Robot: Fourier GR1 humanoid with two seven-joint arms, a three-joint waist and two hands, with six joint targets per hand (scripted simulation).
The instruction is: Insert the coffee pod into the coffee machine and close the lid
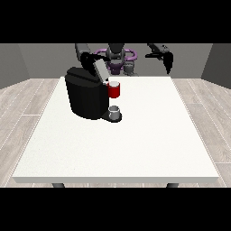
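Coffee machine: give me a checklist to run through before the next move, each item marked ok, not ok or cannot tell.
1. Lid up: ok, it stands raised above the coffee machine.
2. Pod in the machine: cannot tell, no pod shows by itself.
3. Red part at the machine's front uncovered: ok.
4. Cup under the spout: ok, it sits on the machine's base.
5. Hand at the view's left by the lid: ok, but whether it touches cannot tell.
6. Hand at the view's right away from the machine: ok, raised beyond the table.
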